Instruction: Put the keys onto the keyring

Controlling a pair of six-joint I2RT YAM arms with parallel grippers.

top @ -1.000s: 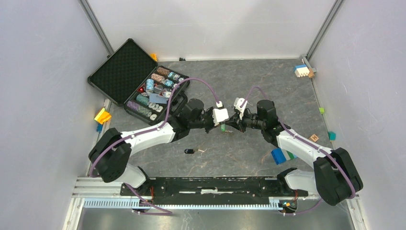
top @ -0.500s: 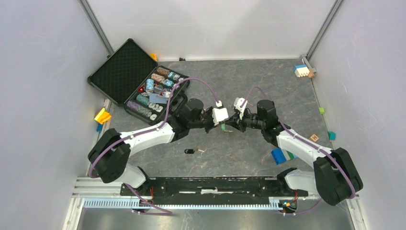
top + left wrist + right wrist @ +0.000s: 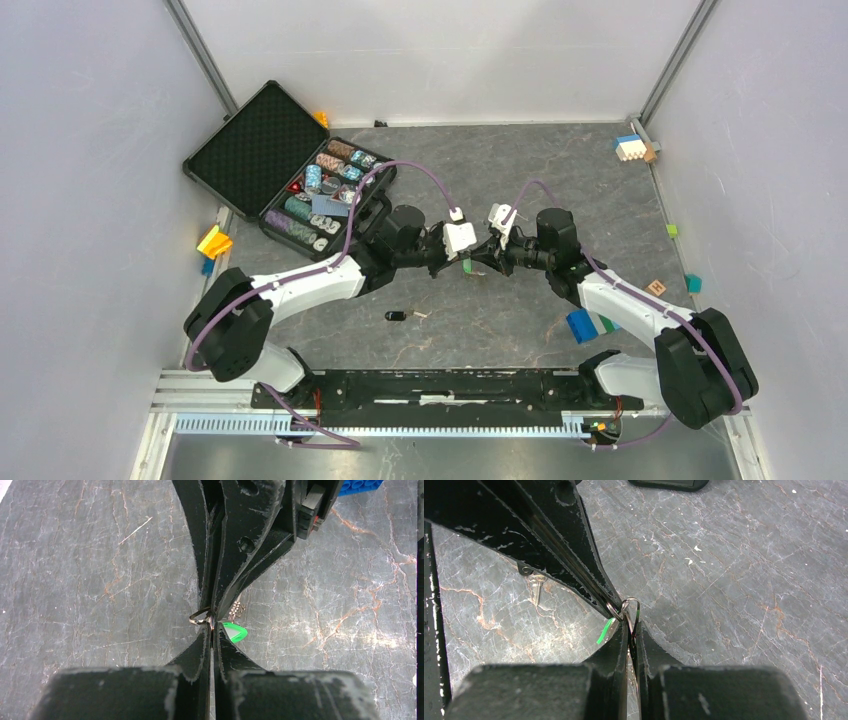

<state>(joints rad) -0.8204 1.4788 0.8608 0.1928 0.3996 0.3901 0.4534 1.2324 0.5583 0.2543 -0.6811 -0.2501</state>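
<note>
Meeting tip to tip, the left gripper (image 3: 213, 633) is pinched tight at the keyring, the green key's head just beside the tips; the right gripper (image 3: 629, 630) nips the keyring (image 3: 630, 605) between narrow fingers. The black key (image 3: 397, 316) lies well apart from both.

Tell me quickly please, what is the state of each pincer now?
Left pincer: closed, tips at the keyring, green key beside them; what it grips cannot be told.
Right pincer: closed on the keyring.
</note>
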